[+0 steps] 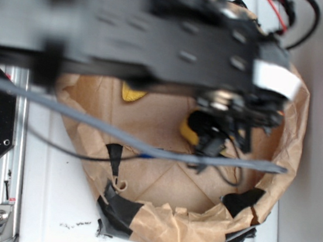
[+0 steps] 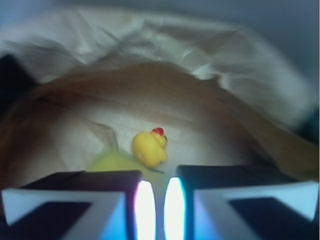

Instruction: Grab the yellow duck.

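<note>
In the wrist view the yellow duck [image 2: 150, 147], small and glossy with a red beak, lies on the brown paper just ahead of my gripper [image 2: 159, 182]. The two fingers stand close together with only a thin slit between them, and nothing is held. The duck is beyond the fingertips, slightly left of the slit, untouched. In the exterior view the gripper [image 1: 218, 143] hangs low inside the paper-lined bowl [image 1: 154, 226]. A yellow patch [image 1: 188, 130] shows right beside it, mostly hidden by the arm; I cannot tell if that is the duck.
A blurred yellow-green thing [image 2: 112, 162] lies left of the duck by the left finger. Another yellow piece [image 1: 131, 92] peeks out under the arm. Crumpled paper walls with black tape [image 1: 118, 207] ring the bowl. A grey cable [image 1: 119, 132] crosses it.
</note>
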Tool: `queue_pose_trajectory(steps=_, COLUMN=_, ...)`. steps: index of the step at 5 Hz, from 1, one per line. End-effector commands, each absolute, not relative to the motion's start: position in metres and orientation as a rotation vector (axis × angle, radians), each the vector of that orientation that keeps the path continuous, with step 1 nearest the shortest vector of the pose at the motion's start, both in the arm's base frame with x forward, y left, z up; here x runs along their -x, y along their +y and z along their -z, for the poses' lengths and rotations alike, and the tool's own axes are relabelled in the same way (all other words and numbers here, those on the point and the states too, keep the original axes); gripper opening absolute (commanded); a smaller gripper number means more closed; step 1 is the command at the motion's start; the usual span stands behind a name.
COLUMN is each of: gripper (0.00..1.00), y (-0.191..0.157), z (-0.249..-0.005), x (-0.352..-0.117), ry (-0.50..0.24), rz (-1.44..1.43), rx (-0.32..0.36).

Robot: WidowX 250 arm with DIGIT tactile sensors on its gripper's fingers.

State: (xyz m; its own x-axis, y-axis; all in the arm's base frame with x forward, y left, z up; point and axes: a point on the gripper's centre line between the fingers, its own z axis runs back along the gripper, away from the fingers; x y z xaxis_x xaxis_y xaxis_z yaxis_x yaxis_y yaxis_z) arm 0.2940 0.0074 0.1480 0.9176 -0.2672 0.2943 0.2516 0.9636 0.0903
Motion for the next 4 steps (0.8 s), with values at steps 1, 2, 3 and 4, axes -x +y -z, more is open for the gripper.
queue_pose_trajectory(steps=1, gripper=1.0, y=0.017, z=-0.192, x=-0.28, ry=-0.472, rz=0.053, rx=0.091)
queue_pose_trajectory(steps=2, gripper=1.0, y=0.025, z=-0.142, x=-0.291, ry=-0.325, rz=-0.181, rx=0.063)
queue_pose_trajectory(steps=3, gripper=1.0, y=0.023, z=-0.097, x=-0.298, ry=-0.287, rz=-0.422, rx=0.118)
queue_pose_trajectory(steps=4, gripper=1.0, y=0.019, z=-0.074, x=-0.304, ry=-0.208, rz=-0.516, rx=0.085)
